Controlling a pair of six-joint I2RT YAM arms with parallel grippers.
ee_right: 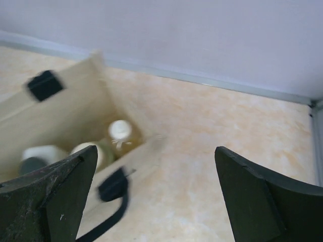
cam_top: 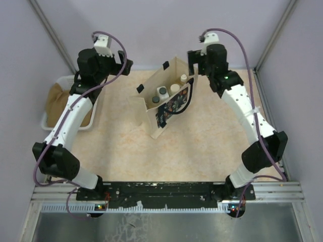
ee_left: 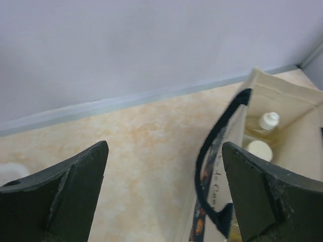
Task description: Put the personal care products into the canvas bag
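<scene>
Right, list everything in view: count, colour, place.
bag: one, beige with navy handles and a dark floral panel, standing open mid-table
amber bottle: one, white cap, in the bag's far end
cream-capped bottle: one, in the bag, next to the amber one
white bottle: one, in the bag, nearer
dark cap: one, in the bag beside the white bottle; whose cap, cannot tell
basket: one, white, far left of the table
cloth: one, brown, in the basket
table: one, beige marbled
arms: two, white and black
left tool: open, left of the bag
right tool: open, right of the bag
</scene>
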